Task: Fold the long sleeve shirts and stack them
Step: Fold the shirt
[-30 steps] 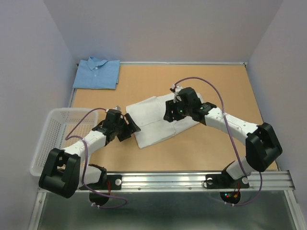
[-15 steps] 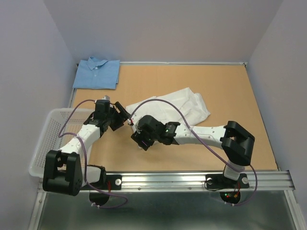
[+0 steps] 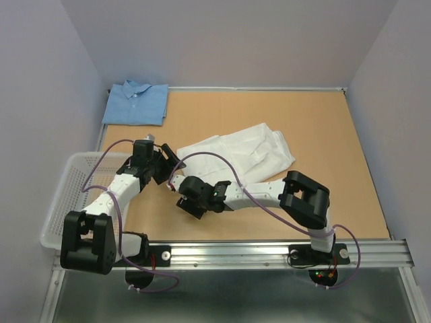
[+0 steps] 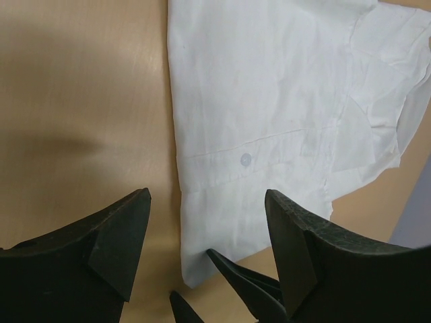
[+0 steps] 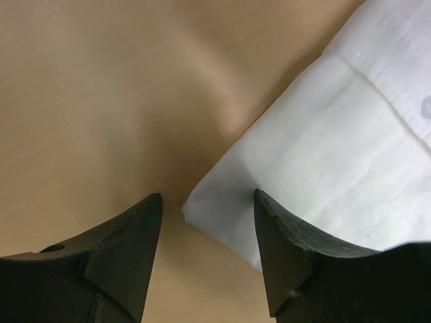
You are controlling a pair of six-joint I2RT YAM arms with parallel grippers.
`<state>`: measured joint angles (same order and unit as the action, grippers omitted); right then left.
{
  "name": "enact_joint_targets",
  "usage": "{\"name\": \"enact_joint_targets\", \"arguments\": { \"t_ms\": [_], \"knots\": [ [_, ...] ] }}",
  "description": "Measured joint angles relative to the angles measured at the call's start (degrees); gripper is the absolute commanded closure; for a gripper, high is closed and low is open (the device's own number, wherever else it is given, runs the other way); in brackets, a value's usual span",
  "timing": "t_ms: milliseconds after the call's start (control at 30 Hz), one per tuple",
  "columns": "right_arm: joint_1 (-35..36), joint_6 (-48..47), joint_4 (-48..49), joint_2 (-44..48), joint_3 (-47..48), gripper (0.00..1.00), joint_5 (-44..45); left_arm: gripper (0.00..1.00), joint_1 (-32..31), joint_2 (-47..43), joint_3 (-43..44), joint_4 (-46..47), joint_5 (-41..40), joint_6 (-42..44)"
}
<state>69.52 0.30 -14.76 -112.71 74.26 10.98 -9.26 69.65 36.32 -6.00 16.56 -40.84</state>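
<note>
Tan desk [image 3: 323, 128], pale walls [image 3: 236, 40]; left end effector [image 4: 205, 222] and right end effector [image 5: 207, 202] both gape empty at the white shirt [image 3: 249, 148].

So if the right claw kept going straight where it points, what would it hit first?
Probably the corner of the white shirt, lying between the open fingers of the right gripper, with the table just beneath; depth is hard to judge.

Overhead; wrist close-ups over white shirt [image 3: 262, 145]
</note>
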Motion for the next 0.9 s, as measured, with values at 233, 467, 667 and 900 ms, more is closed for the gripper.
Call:
{"name": "enact_joint_targets", "arguments": {
  "t_ms": [233,467,667,900],
  "knots": [
    [0.6,0.1,0.7,-0.8,0.5,0.59,5.4,0.20,0.0,0.5,0.5,0.0,0.2,0.5],
    [0.5,1.6,0.0,-1.3,0.5,0.99,10.4,0.20,0.0,0.6,0.5,-0.2,0.3,1.1],
    [-0.2,2.9,-0.6,-1.2,0.5,0.99,10.2,0.20,0.0,0.6,0.5,-0.4,0.9,1.2],
    [-4.7,7.0,-4.3,2.5,0.5,0.99,3.3,0.19,0.0,0.6,0.4,-0.9,1.9,-0.3]
  ]
}}
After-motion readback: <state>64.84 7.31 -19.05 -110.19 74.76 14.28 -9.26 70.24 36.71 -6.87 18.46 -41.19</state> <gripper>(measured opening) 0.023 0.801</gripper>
